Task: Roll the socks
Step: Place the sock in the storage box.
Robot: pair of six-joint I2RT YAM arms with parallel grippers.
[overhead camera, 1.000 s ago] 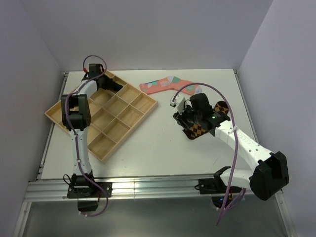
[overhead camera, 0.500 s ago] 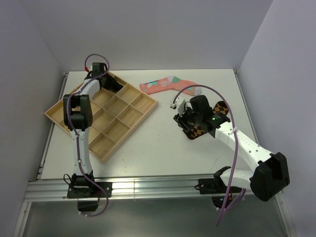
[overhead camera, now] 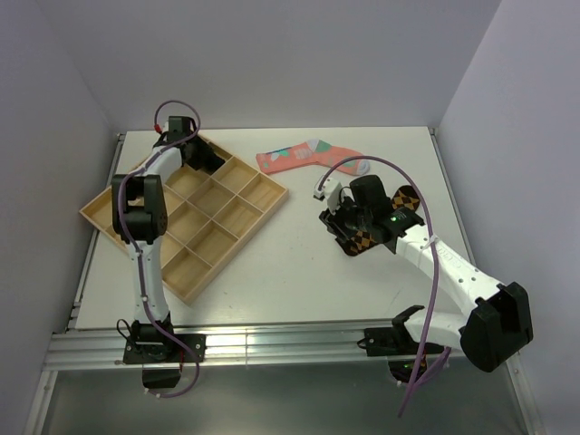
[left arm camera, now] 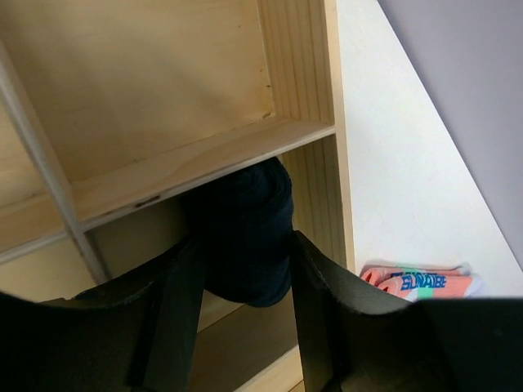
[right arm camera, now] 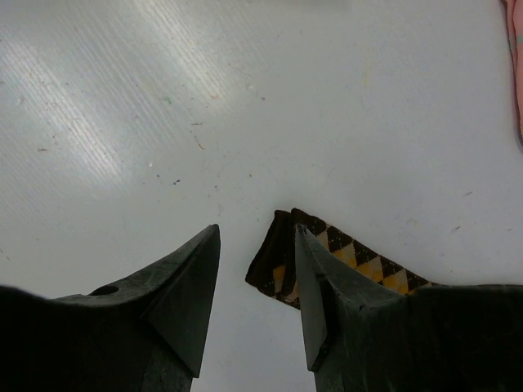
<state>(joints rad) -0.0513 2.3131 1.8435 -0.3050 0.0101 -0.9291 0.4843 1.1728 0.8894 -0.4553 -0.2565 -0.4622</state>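
A dark navy sock is bunched in a far corner compartment of the wooden tray. My left gripper is opening around it, with a finger on each side. The brown-and-orange diamond sock lies flat on the table at the right. My right gripper is open just above its dark cuff end, which sits between the fingers and partly behind the right fingertip. The pink sock with teal and white patches lies flat at the back of the table.
The tray has several compartments and lies at an angle on the left of the table, its divider wall right in front of the left gripper. The pink sock shows at the tray's outer side and at the right wrist view's edge.
My left wrist has shifted slightly at the tray's far corner, and the tray has nudged a little. The right gripper has hardly moved over the diamond sock's cuff.
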